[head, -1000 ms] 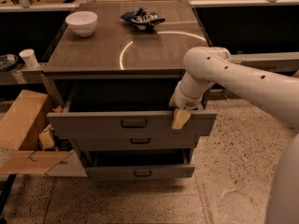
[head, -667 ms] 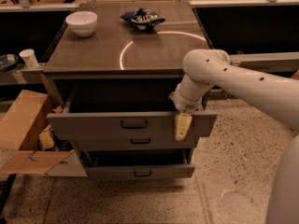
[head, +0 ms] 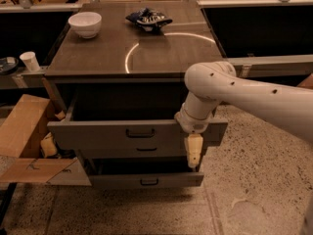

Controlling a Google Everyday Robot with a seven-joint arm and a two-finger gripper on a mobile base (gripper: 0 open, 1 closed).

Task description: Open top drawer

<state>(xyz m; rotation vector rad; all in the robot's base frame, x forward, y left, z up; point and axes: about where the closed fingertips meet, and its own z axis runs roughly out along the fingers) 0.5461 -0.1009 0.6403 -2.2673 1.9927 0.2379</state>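
Observation:
The top drawer (head: 98, 133) of the grey-brown cabinet stands pulled out, its dark interior (head: 122, 102) open to view. Its small black bar handle (head: 140, 132) is at the centre of the front panel. My gripper (head: 194, 152) hangs pointing down in front of the right end of that front panel, well to the right of the handle and holding nothing I can see. My white arm (head: 244, 94) comes in from the right. Two shorter drawers, the middle one (head: 146, 150) and the bottom one (head: 149, 181), sit below, only the bottom one also partly out.
On the cabinet top (head: 122, 53) are a white bowl (head: 85, 23) and a crumpled dark blue bag (head: 148, 18). A paper cup (head: 31, 60) stands on a ledge at the left. Cardboard boxes (head: 24, 131) lie on the floor left of the drawers. Speckled floor lies to the right.
My gripper has moved outward at the right end of the top drawer's front. The top drawer has come out slightly further.

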